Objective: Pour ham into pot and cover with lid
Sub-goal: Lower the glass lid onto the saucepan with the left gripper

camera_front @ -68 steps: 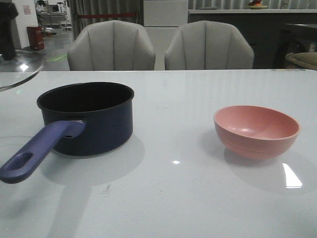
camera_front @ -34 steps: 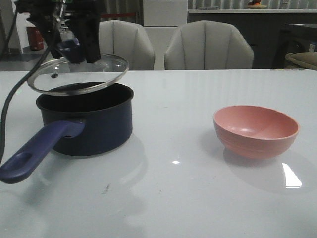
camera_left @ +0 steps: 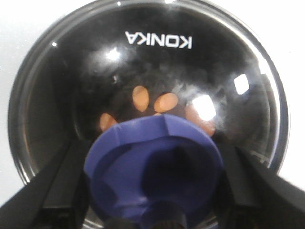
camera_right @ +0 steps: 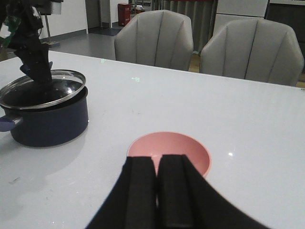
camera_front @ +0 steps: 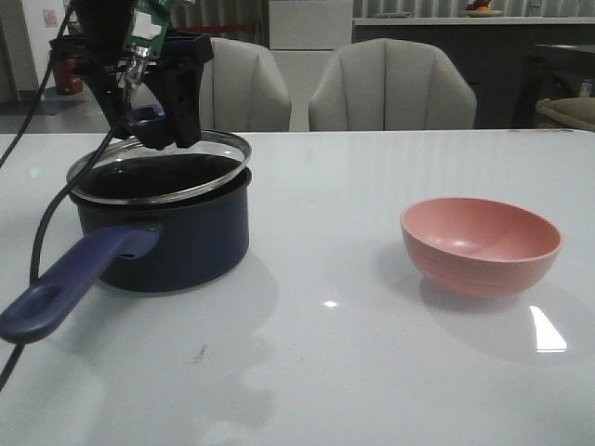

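Left tool [camera_front: 156, 119] clamped the flared purple-blue knob [camera_left: 153, 171] of the round glass lid [camera_front: 160, 170], tilted on the dark navy saucepan [camera_front: 163, 223]. Only its wrist view showed orange pieces [camera_left: 165, 102], probably ham, through glare. Right tool [camera_right: 157, 191] sat closed, empty.

Toward the bench's left edge, the left gripper [camera_front: 153, 116], its cable and the tilted lid [camera_front: 160, 167] block the pot [camera_front: 163, 223]. The pink bowl [camera_front: 481, 244] stands well apart, bare bench [camera_front: 325, 214] between.

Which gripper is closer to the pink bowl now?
Right. The right gripper is a little way back from the pink bowl; the left gripper is far across the table, holding the lid at the pot.
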Motion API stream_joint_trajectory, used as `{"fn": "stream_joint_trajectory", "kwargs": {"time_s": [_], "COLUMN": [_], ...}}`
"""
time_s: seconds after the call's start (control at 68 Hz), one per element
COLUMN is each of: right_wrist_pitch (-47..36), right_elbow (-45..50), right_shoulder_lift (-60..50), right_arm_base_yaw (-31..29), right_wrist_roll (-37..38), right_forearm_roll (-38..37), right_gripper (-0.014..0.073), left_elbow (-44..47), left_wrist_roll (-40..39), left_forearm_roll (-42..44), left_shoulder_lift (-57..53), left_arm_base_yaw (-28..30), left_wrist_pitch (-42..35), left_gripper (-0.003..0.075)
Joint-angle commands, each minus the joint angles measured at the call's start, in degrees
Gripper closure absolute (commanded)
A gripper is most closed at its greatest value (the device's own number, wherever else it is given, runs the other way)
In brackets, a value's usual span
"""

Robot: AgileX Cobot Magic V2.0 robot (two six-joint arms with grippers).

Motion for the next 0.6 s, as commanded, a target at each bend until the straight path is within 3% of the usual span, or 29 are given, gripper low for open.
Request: {"fn": "stream_joint_trajectory", "kwargs": {"time_s": [0.0, 0.162, 0.426, 0.588], "right_wrist_pitch": [-4.9, -4.9, -4.9, -4.9], "right_elbow": [-1.5, -1.5, -1.5, -1.5], "right_shoulder_lift": [0.6, 0.6, 0.6, 0.6], "right_arm_base_yaw": [0.0, 0.0, 0.0, 0.0], "right_wrist_roll": [-0.7, -0.7, -0.7, -0.7], "right_forearm_roll": [0.4, 0.4, 0.4, 0.4], "right_gripper": [0.0433, 0.0433, 0.0433, 0.0433], "left_elbow": [-2.0, -2.0, -2.1, -3.8], "left_wrist_roll": [0.0, 0.0, 0.0, 0.0], "left_forearm_roll": [0.3, 0.4, 0.4, 0.4], "left_shoulder_lift": [-2.5, -1.9, -1.9, -1.9], "left_arm_base_yaw": [-0.4, -0.4, -0.4, -0.4], "left_wrist_pitch": [1.1, 0.4, -1.1, 0.0], "left_gripper": [0.0489, 0.0388, 0.0135, 0.0124]}}
